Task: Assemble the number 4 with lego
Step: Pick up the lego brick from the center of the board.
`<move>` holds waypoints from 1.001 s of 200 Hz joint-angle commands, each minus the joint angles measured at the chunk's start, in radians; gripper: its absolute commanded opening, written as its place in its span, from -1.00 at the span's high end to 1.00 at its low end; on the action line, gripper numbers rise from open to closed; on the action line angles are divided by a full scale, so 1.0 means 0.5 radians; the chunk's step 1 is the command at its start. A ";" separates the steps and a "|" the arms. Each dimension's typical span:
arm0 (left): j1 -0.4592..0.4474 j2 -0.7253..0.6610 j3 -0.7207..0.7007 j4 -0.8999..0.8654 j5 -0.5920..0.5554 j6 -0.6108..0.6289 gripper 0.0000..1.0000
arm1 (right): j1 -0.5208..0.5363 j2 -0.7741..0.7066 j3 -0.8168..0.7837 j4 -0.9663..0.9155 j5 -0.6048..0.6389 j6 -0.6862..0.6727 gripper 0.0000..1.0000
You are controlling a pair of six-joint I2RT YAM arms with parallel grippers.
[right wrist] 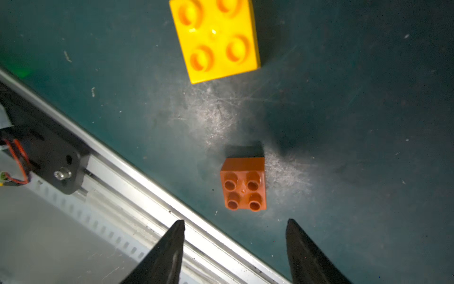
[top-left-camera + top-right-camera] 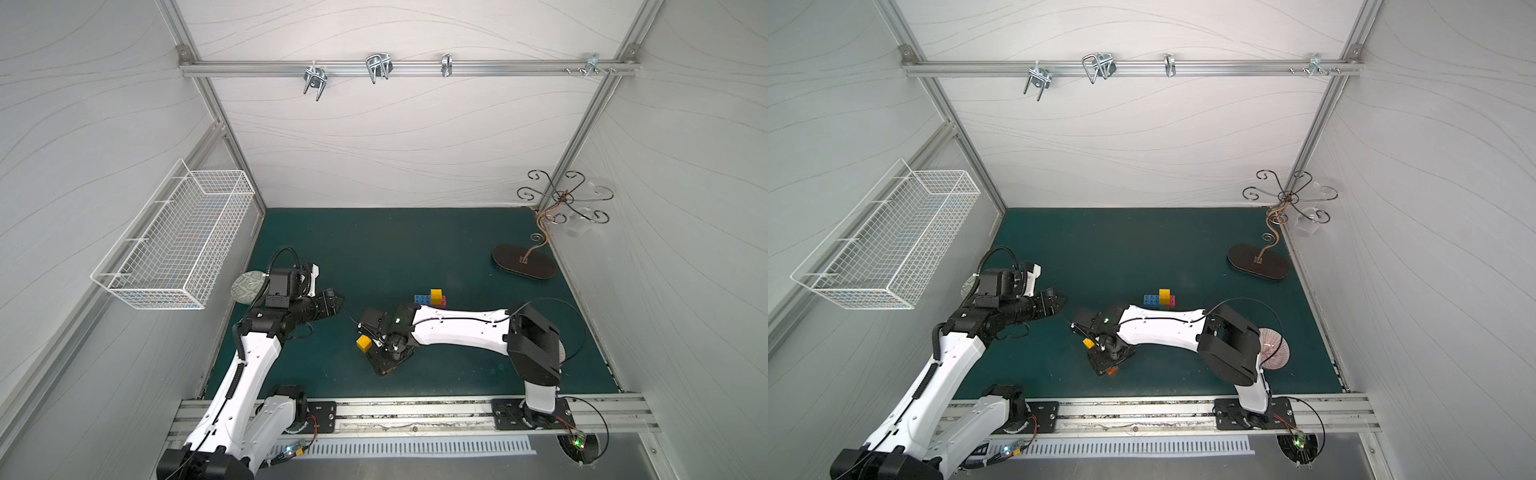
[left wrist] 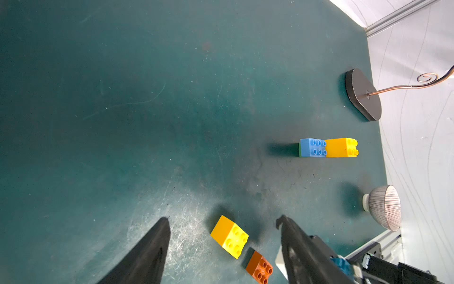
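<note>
Right end effector [image 1: 235,221]: spread, empty.
Left end effector [image 3: 223,218]: spread, empty.
Built: partial cluster [image 2: 434,296].
Loose: orange brick [image 1: 243,188], yellow brick [image 1: 216,37].

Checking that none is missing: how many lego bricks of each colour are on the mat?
Yellow: 2, loose yellow brick, joined yellow brick
Blue: 1, blue brick
Orange: 1, orange brick
Pink: 1, pink brick
Green: 1, green brick, a sliver
Total: 6
</note>
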State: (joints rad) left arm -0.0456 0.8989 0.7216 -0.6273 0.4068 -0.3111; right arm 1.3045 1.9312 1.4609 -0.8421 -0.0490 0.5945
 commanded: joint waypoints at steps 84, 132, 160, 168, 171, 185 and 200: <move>0.107 -0.035 -0.001 0.037 -0.002 -0.053 -0.46 | 0.095 0.321 0.326 -0.330 0.258 -0.023 -0.08; 0.122 -0.044 -0.006 0.033 -0.016 -0.060 -0.46 | 0.112 0.384 0.397 -0.408 0.307 -0.020 0.09; 0.128 -0.046 -0.005 0.036 -0.016 -0.062 -0.46 | 0.112 0.402 0.409 -0.423 0.313 -0.021 0.22; 0.131 -0.043 -0.004 0.035 -0.017 -0.064 -0.46 | 0.112 0.408 0.418 -0.430 0.316 -0.019 0.23; 0.131 -0.046 -0.004 0.037 -0.016 -0.064 -0.46 | 0.112 0.410 0.418 -0.430 0.315 -0.023 0.23; 0.134 -0.045 -0.005 0.040 -0.016 -0.063 -0.46 | 0.114 0.426 0.428 -0.440 0.308 -0.027 0.23; 0.137 -0.046 -0.008 0.040 -0.013 -0.065 -0.46 | 0.115 0.444 0.447 -0.449 0.297 -0.037 0.22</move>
State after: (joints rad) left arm 0.0143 0.8898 0.7097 -0.6289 0.4007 -0.3367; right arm 1.3510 2.1258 1.6554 -1.0168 0.0940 0.5854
